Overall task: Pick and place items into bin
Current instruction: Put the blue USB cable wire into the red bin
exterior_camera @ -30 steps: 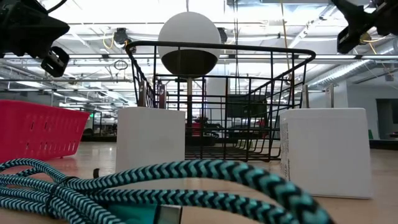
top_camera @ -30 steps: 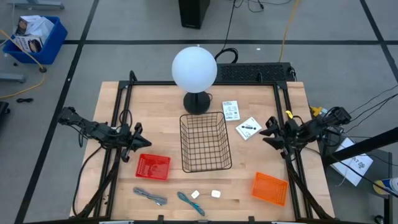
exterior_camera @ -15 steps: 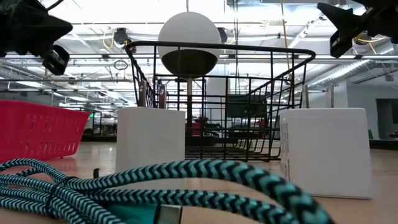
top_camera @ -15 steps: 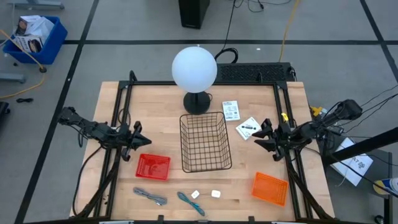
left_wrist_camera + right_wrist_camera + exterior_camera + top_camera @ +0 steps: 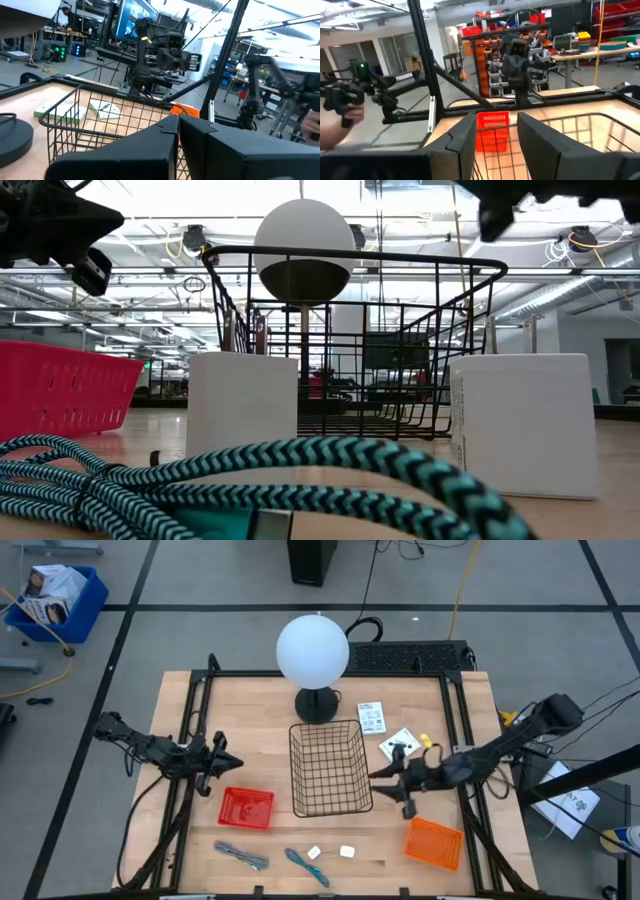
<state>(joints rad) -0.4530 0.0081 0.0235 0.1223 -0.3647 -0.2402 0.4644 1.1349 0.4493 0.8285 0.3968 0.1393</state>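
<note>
1. Low in the frame, the teal braided slim piece [image 5: 305,866] lies with its long axis slanting from upper left to lower right, beside the grey braided slim piece [image 5: 242,856].
2. Two tiny white blocks [image 5: 313,852] sit just right of it.
3. Two flat white packets with black print [image 5: 399,747] lie right of the black wire basket [image 5: 330,769], touching nothing.
4. Right gripper [image 5: 386,774], fingers parted and empty, hovers just below the packets, by the basket's right wall.
5. Left gripper [image 5: 232,763], closed and empty, waits above the red plastic basket [image 5: 246,808].

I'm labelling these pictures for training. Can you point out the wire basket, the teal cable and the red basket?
wire basket [image 5: 330,726]: high view, on its far rim.
teal cable [image 5: 305,866]: high view, middle of the bundle.
red basket [image 5: 246,807]: high view, on its mesh floor.
</note>
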